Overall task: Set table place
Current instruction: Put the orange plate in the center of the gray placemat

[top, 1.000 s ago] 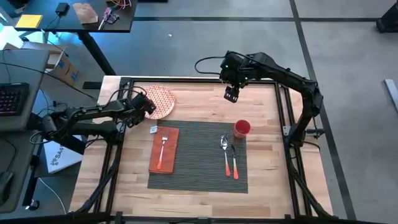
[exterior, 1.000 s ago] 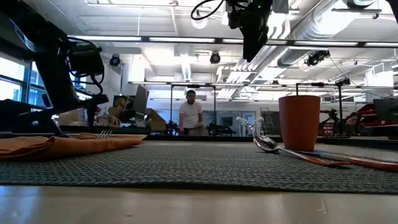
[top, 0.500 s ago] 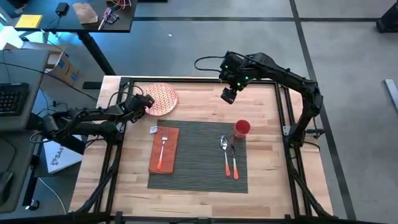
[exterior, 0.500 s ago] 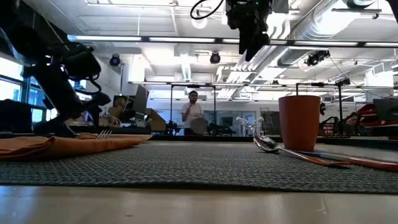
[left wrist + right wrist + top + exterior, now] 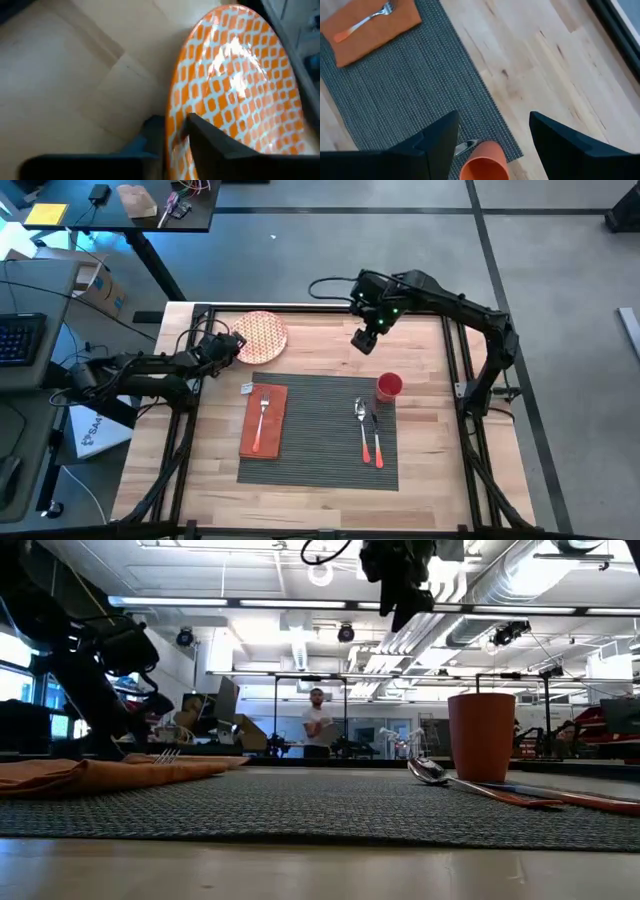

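Two dark, slender jointed arms. Right arm [image 5: 455,305]: black cable loop near wrist, small green light on wrist. Left arm [image 5: 140,370]: loose black cables along links. Flat, angular dark fingers [image 5: 440,140].

The placemat [image 5: 320,430] lies mid-table [image 5: 430,480]. On it — a napkin [image 5: 265,420] at the left bearing a fork [image 5: 262,413], spoon [image 5: 362,425] and knife [image 5: 376,438] at the right, a cup [image 5: 389,386] behind them. The plate [image 5: 262,335] sits beyond the mat's far left corner.
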Robot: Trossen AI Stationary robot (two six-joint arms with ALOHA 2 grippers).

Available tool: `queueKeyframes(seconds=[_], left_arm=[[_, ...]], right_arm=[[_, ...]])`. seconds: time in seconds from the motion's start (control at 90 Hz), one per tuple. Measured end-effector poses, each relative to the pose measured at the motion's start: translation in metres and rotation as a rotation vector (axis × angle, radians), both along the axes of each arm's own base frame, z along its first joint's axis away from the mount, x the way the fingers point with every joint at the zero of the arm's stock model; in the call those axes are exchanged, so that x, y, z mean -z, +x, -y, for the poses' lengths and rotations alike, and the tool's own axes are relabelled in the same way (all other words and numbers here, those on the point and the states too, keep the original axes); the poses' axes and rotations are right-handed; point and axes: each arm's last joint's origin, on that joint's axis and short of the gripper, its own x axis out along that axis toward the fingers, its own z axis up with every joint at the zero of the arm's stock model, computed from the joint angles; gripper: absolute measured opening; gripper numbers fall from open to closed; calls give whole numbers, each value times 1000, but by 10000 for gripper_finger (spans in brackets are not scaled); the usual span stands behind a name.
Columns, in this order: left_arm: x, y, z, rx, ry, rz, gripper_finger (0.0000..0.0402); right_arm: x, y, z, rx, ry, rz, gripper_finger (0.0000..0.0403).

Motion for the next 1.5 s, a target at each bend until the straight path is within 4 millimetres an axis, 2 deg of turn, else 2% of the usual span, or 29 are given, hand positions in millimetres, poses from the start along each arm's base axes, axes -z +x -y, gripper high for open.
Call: queueKeyframes(seconds=[0.367, 0.544, 0.7, 0.789, 1.0, 1.067, 1.2, 1.5], left_arm=[[-23, 19, -9, 169, 144, 279, 0], [-43, 30, -4, 412, 186, 440, 0], [-72, 48, 5, 657, 202, 510, 0], [-92, 64, 12, 820, 180, 493, 0], [-115, 109, 35, 1141, 74, 305, 0], [-114, 121, 41, 1217, 54, 283, 0], [-97, 140, 51, 1313, 3, 284, 0], [-64, 166, 66, 1438, -22, 261, 0]], right_arm=[[0, 2, -6, -7, 5, 0, 227], [-2, 0, -6, 22, 12, 8, 227], [-20, -10, -9, 66, -17, 90, 227], [-36, -21, -12, 109, -66, 156, 227], [-64, -38, -15, 209, -145, 313, 227], [-69, -41, -16, 234, -147, 340, 227], [-71, -42, -17, 259, -131, 355, 227], [-71, -39, -25, 253, -111, 362, 227]])
